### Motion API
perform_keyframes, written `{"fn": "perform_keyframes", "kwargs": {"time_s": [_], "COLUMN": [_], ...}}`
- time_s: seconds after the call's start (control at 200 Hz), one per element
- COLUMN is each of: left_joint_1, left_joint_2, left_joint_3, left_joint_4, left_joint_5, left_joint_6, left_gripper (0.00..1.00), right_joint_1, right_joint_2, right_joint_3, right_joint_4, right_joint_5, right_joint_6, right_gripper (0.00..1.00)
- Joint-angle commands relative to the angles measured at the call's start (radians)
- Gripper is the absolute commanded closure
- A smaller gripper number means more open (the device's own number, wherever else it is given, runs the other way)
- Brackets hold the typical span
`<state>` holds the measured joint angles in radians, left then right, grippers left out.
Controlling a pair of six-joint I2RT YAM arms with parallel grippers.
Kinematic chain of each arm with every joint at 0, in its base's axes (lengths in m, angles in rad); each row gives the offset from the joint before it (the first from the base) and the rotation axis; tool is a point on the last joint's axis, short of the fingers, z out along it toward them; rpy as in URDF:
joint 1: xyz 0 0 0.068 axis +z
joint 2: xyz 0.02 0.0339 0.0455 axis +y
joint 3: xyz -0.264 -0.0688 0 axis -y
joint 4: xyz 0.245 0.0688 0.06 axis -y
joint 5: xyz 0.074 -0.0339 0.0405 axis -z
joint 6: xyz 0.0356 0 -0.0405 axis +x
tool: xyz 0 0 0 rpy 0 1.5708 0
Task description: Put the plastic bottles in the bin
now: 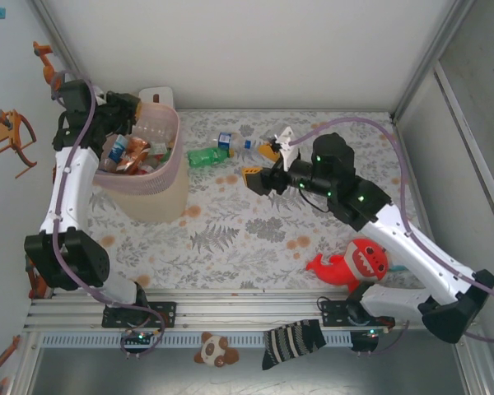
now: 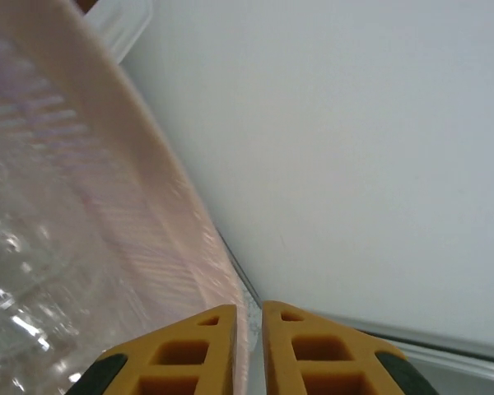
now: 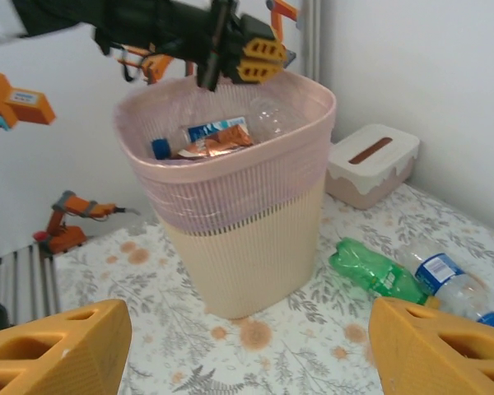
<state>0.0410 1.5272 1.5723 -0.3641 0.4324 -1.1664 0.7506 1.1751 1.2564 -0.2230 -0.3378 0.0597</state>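
The pale-pink bin (image 1: pixel 158 193) stands at the left of the table, holding several plastic bottles (image 1: pixel 130 153). My left gripper (image 1: pixel 128 107) hangs shut over its far rim, nothing between its fingers (image 2: pixel 206 337); the bin wall (image 2: pixel 107 189) runs just beside them. In the right wrist view the bin (image 3: pixel 239 214) shows bottles (image 3: pixel 210 136) inside, with the left gripper (image 3: pixel 255 59) above the rim. A green bottle (image 1: pixel 204 155) and a clear blue-labelled bottle (image 1: pixel 230 141) lie on the table right of the bin. My right gripper (image 1: pixel 259 177) is open and empty, near the green bottle (image 3: pixel 375 271) and the clear bottle (image 3: pixel 445 276).
A small white box (image 3: pixel 370 160) with a brown slot sits behind the bin by the back wall. The red plush toy (image 1: pixel 354 263) lies at the front right by the right arm's base. A striped sock (image 1: pixel 292 341) and a small plush (image 1: pixel 216 352) rest below the table's front rail.
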Motion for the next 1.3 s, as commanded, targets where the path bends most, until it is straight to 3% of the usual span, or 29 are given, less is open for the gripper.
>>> {"fn": "perform_keyframes", "kwargs": {"time_s": [0.0, 0.275, 0.371, 0.471, 0.606, 1.026, 1.297], "left_joint_1": [0.007, 0.009, 0.008, 0.010, 0.009, 0.009, 0.005], "left_joint_2": [-0.073, -0.213, -0.265, -0.316, -0.387, -0.525, -0.563], "left_joint_3": [0.007, -0.091, -0.119, -0.150, -0.224, -0.357, -0.379], "left_joint_4": [0.041, 0.040, 0.011, -0.015, -0.010, -0.090, -0.141], "left_joint_5": [0.041, 0.066, 0.067, 0.062, 0.068, 0.023, 0.045], "left_joint_6": [0.090, 0.244, 0.288, 0.310, 0.327, 0.361, 0.355], "left_gripper": [0.83, 0.80, 0.73, 0.72, 0.72, 0.74, 0.75], "right_joint_1": [-0.002, -0.074, -0.102, -0.118, -0.121, -0.128, -0.129], "right_joint_2": [0.052, 0.300, 0.405, 0.508, 0.669, 1.122, 1.321], "right_joint_3": [0.059, 0.203, 0.262, 0.315, 0.420, 0.804, 0.985], "right_joint_4": [-0.080, -0.240, -0.281, -0.323, -0.368, -0.311, -0.223], "right_joint_5": [0.044, -0.076, -0.075, -0.117, -0.081, -0.104, -0.097], "right_joint_6": [-0.131, -0.424, -0.533, -0.737, -0.932, -1.027, -1.025], "right_gripper": [0.25, 0.28, 0.29, 0.29, 0.29, 0.27, 0.18]}}
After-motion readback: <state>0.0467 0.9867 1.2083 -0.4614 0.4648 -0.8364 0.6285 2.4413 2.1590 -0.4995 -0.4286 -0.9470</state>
